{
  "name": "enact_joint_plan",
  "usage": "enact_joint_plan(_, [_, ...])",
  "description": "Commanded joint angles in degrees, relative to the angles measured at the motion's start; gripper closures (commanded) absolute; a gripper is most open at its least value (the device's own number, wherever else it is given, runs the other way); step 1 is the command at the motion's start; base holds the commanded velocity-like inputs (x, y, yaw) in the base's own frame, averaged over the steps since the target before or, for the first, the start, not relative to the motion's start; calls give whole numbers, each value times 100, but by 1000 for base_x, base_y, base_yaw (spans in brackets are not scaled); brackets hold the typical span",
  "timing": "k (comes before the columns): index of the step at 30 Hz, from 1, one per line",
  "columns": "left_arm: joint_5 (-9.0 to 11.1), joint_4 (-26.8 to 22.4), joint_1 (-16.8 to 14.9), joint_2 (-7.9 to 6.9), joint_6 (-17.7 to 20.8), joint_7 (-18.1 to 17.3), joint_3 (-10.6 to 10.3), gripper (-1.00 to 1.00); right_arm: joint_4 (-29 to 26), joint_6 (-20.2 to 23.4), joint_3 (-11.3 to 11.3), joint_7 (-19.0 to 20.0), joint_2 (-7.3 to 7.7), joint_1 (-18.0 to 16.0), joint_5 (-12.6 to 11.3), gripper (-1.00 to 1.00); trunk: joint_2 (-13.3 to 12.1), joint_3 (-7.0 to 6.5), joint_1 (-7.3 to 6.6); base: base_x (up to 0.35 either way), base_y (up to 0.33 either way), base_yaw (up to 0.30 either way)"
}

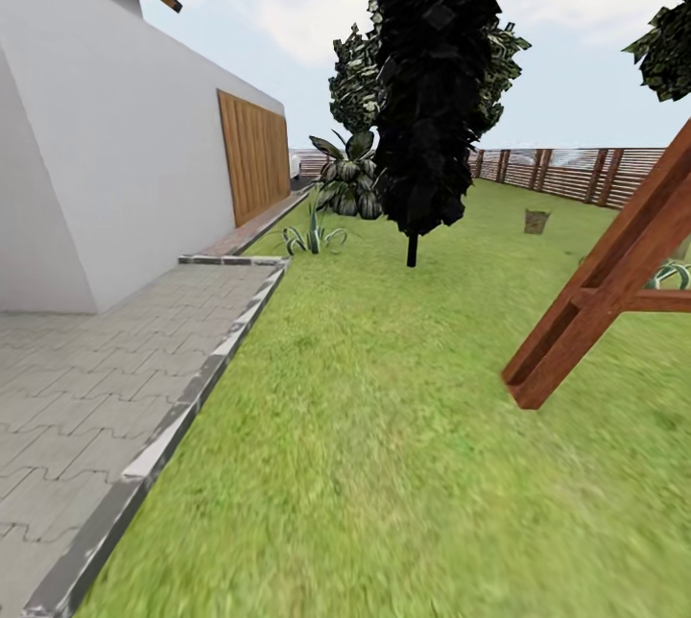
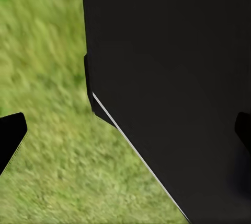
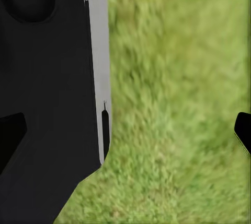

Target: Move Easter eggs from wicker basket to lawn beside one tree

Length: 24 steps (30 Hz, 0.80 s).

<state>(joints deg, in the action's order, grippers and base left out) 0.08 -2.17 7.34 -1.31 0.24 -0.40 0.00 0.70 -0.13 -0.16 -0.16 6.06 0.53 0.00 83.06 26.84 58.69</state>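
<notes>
The lawn (image 1: 384, 426) stretches ahead in the head view. Far off on it stands a small brown thing (image 1: 536, 221) that looks like the wicker basket; at this distance no Easter eggs can be made out. A tall dark tree (image 1: 427, 71) with a thin trunk rises mid-lawn, and a leafy crown (image 1: 357, 85) stands behind it. My left gripper (image 2: 125, 132) is open over grass, its fingertips (image 2: 10, 135) wide apart with nothing between them. My right gripper (image 3: 125, 130) is open too, its fingertips (image 3: 243, 132) spread over grass.
A wooden swing frame (image 1: 614, 282) slants in at the right. A paved path (image 1: 96, 378) with a stone kerb runs along the white house wall (image 1: 115, 177) at the left. Agave plants (image 1: 312, 236) grow by the wall. A slatted fence (image 1: 576, 172) closes the far side.
</notes>
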Motion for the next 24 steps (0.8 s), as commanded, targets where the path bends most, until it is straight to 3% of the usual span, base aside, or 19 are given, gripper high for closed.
enact_joint_plan(1, [1, -12, 4, -1, 2, -4, 0, -100, 0, -1, -1, -2, 0, -1, 0, -100, 1, 3, 4, 345, 0, 0])
enact_joint_plan(24, [1, -12, 4, 0, 2, -3, 0, -100, 0, 4, 1, -2, 0, -1, 0, -100, 1, 3, 4, 345, 0, 0])
